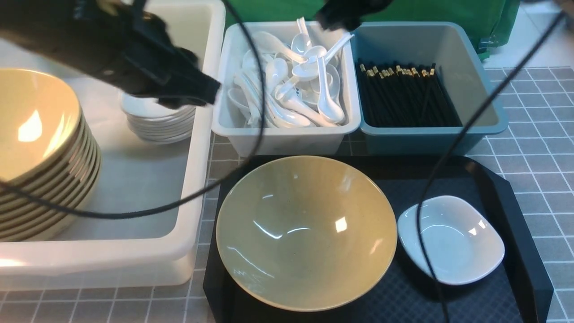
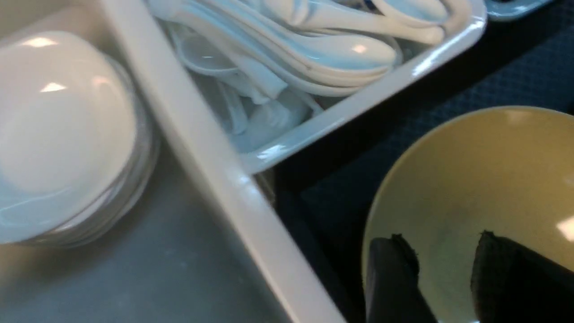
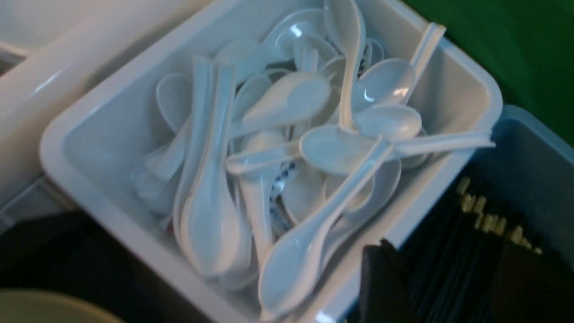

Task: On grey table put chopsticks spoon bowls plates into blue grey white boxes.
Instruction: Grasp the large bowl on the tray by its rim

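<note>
By my read you're at the crockery step. Spoons [image 1: 296,85] are all in the grey box [image 1: 287,139] at 12 o'clock and chopsticks [image 1: 403,96] in the blue box [image 1: 430,139] at 1-2. One spoon handle pokes over the grey box's far rim twd the blue box.

On the tray [image 1: 515,224] at 6 there's one bowl [image 1: 305,233] in the centre and one plate [image 1: 450,240] just beside it at its 3. I can't tell if the rims touch.

L gripper [image 2: 444,244]: jaws part open, nothing betw them. In the front view it hangs at 10-11 over the white box [image 1: 197,188], by the plate stack [image 1: 157,123]. Its wrist cam looks down on the bowl's rim nearest that box.

R gripper [image 3: 441,269]: jaws apart and empty, up at 12 over the seam betw the grey and blue boxes.

Next move is prob. the bowl w/ the L arm, since it's closest.
- Bring the jaws down astride the rim at the bowl's 10 and pinch the wall. It's wide and glossy, so expect slip and tilt, and grip deep.
- Lift clear of the white box's rim, then carry to 9.
- The bowl stack [image 1: 40,157] there leans, so set it down square and don't drop it.

The plate then goes on the plate stack at 10-11. Keep the R arm high at 12 so the arms don't cross.
</note>
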